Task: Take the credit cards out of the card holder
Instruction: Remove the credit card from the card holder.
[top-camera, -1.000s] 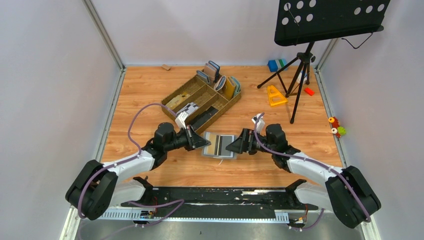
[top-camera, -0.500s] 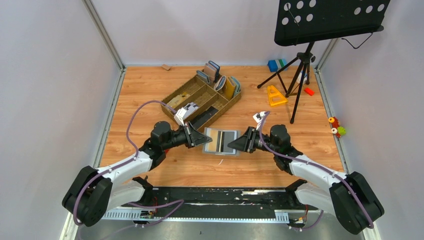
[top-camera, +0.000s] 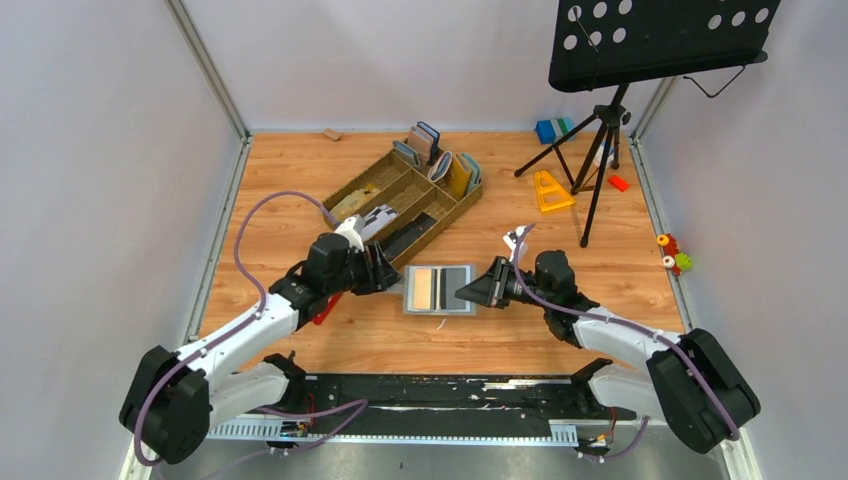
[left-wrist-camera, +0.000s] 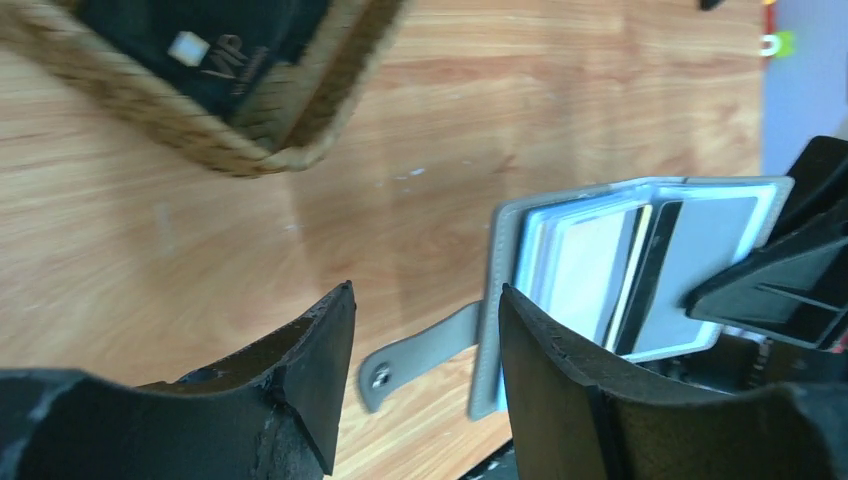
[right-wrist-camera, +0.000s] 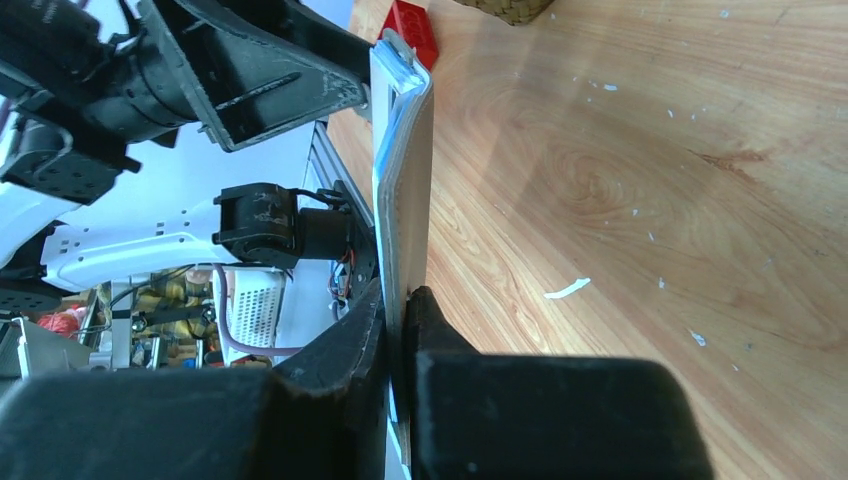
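Clamping by the right gripper (right-wrist-camera: 400, 305) on the 3 o'clock edge of the single card holder (top-camera: 438, 290), open flat at the middle of the bench (top-camera: 300, 180), probably pins it for card removal. The left gripper (left-wrist-camera: 425, 300) hovers at its 9 o'clock, jaws apart and empty. One tan card (top-camera: 424, 288) shows; others cannot be counted.
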